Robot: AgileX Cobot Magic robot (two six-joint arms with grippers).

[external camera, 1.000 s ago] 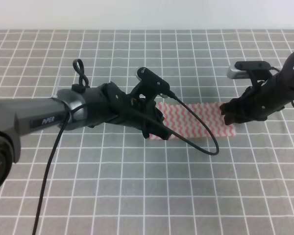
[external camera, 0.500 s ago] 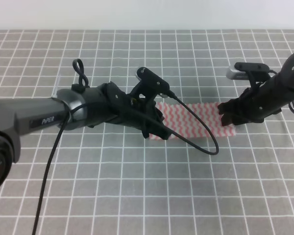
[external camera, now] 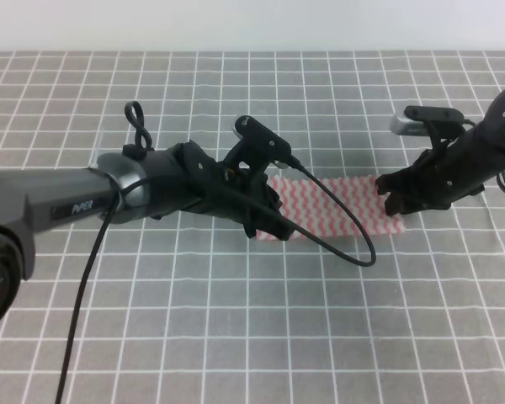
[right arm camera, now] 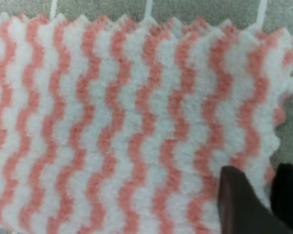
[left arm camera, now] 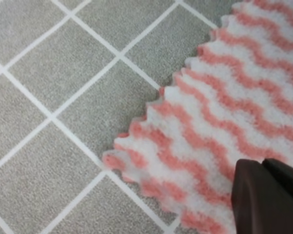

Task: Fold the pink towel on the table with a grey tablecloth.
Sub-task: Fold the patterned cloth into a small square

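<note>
Centre frame, the pink towel (external camera: 337,206) lies flat. The left gripper (external camera: 265,220) looks closed, the right gripper (external camera: 392,199) barely parted; neither grip is certain, so thin corners could slip free.

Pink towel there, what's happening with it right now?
Two robot arms are working on the pink towel, which lies as a flat strip on the table with a grey tablecloth. The left pincer is down at its left end, the right pincer at its right end. Whether either actually grips the towel isn't clear.
</note>
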